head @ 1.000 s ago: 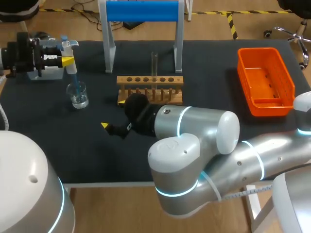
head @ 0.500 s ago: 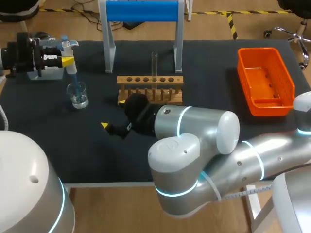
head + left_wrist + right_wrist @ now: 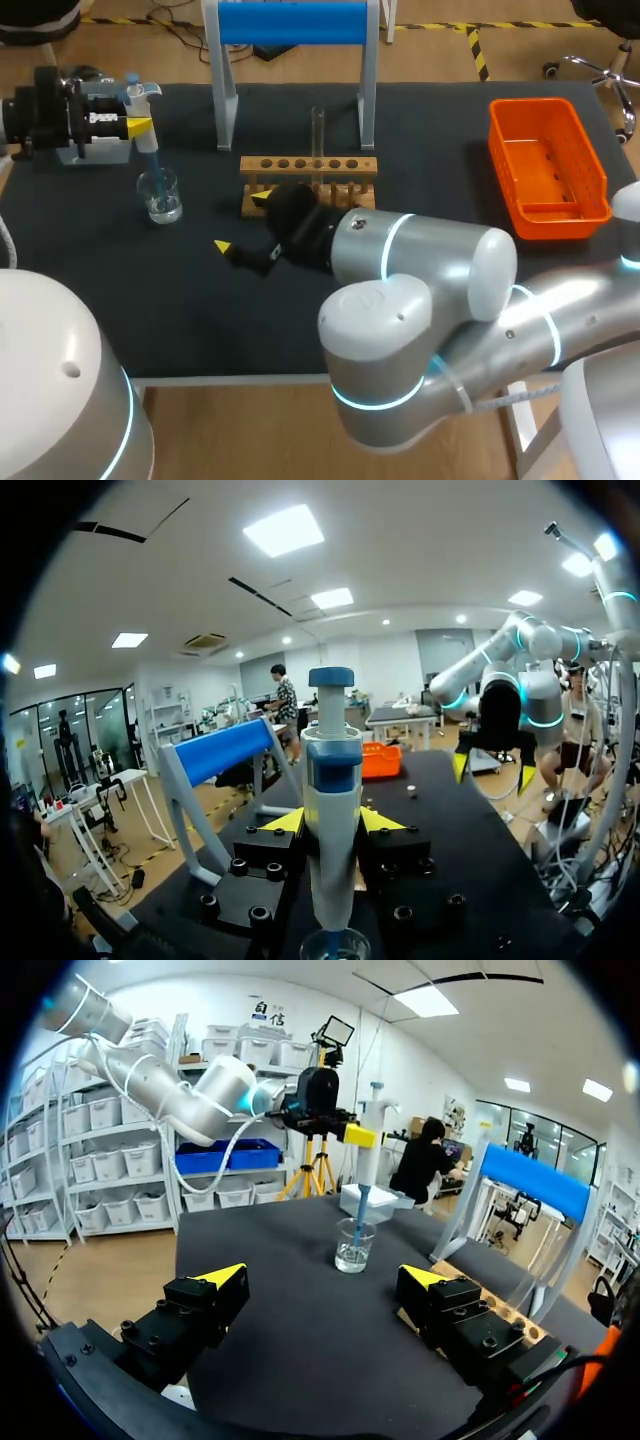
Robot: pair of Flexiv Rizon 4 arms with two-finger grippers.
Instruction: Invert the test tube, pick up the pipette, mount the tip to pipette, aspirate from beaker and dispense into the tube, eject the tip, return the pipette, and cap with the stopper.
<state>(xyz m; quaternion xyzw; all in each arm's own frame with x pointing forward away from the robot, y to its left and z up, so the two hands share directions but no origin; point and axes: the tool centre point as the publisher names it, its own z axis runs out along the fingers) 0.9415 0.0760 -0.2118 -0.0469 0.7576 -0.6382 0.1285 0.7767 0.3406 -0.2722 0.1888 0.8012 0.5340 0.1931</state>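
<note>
1. Since a second ago, our right pincer [image 3: 241,222] has drifted a little toward one o'clock, closer to the wooden rack [image 3: 310,166]. The left pincer [image 3: 135,122], pipette [image 3: 140,108] and beaker [image 3: 160,196] have not shifted.
2. The left pincer is clamped on the pipette's body from both sides. It holds the pipette upright at ten o'clock on the table [image 3: 430,160], with the tip down inside the beaker.
3. The right pincer gapes wide and empty, at seven o'clock of the rack.
4. The test tube [image 3: 318,128] stands upright in the rack, toward twelve o'clock.
5. We judge the pipette light and stiff, best held mid-body as it is now. Its slim tip looks easily bent, and the beaker and tube look like thin, slippery, breakable glass.
</note>
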